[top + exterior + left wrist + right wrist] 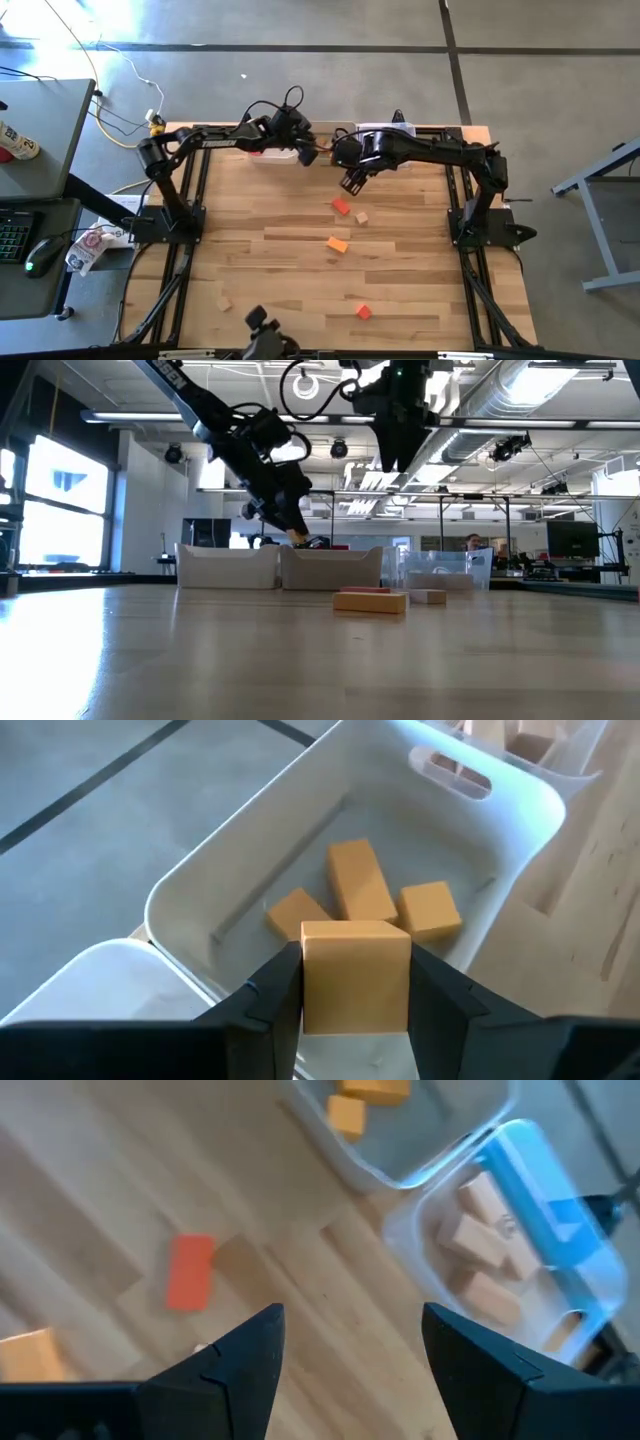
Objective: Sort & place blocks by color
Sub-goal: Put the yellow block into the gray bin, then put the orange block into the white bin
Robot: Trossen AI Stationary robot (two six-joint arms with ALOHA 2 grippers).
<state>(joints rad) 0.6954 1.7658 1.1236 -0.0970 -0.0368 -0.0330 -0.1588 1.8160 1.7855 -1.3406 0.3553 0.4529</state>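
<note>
My left gripper (pixel 357 978) is shut on an orange-yellow block (pixel 355 955) above a white bin (pixel 200 880) at the table's far edge; three orange-yellow blocks (pixel 360 885) lie on the bin's floor. In the high view this gripper (pixel 303 150) is at the far middle. My right gripper (pixel 350 1340) hangs open and empty above the table, right of the left one (pixel 351 183). Below it a red block (pixel 190 1270) and a pale block (pixel 25 1355) lie flat on the wood. My left gripper pinches the orange-yellow block by two opposite sides (pixel 308 982), one finger on each. The fingers slant down from the table's left toward the far edge. The block is lifted clear, above the bin's near part, its top face level.
A clear bin (pixel 490 1250) with pale blocks stands right of the white one, and another white bin (pixel 272 157) stands left of it. Loose on the table lie a red block (pixel 341 207), a pale one (pixel 361 217), an orange one (pixel 338 244), a second red (pixel 363 312) and a second pale (pixel 225 300).
</note>
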